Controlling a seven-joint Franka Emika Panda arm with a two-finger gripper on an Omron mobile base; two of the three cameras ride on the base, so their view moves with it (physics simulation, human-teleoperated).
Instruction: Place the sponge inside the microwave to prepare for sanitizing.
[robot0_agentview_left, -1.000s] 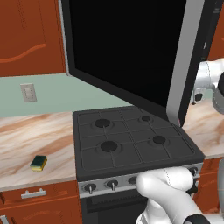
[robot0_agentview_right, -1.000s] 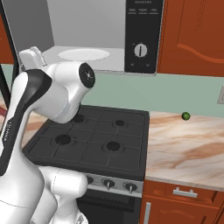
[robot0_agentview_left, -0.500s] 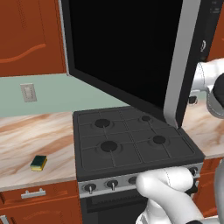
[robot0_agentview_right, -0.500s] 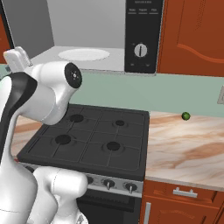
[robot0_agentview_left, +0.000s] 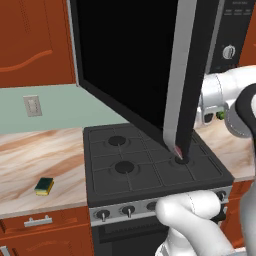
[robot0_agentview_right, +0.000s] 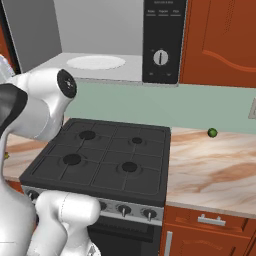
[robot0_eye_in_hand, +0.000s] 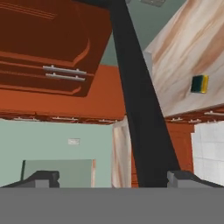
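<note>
The sponge (robot0_agentview_left: 44, 186), yellow with a dark green top, lies on the marble counter left of the stove; in the hand view the sponge (robot0_eye_in_hand: 199, 83) sits far off at the right. The microwave (robot0_agentview_right: 161, 40) hangs above the stove with its black door (robot0_agentview_left: 130, 65) swung wide open, showing a grey interior and a white plate (robot0_agentview_right: 95, 62). My gripper (robot0_eye_in_hand: 113, 179) is open and holds nothing. It looks past the door's dark edge (robot0_eye_in_hand: 140, 109). The arm (robot0_agentview_left: 225, 100) reaches in behind the door.
A black four-burner stove (robot0_agentview_right: 105, 155) lies below the microwave. A small green ball (robot0_agentview_right: 212, 132) rests on the right counter by the wall. Red-brown cabinets (robot0_agentview_left: 30, 40) flank the microwave. A wall switch (robot0_agentview_left: 32, 105) sits above the left counter.
The microwave door has swung further open. The arm has moved left across the right base view. The gripper stays open.
</note>
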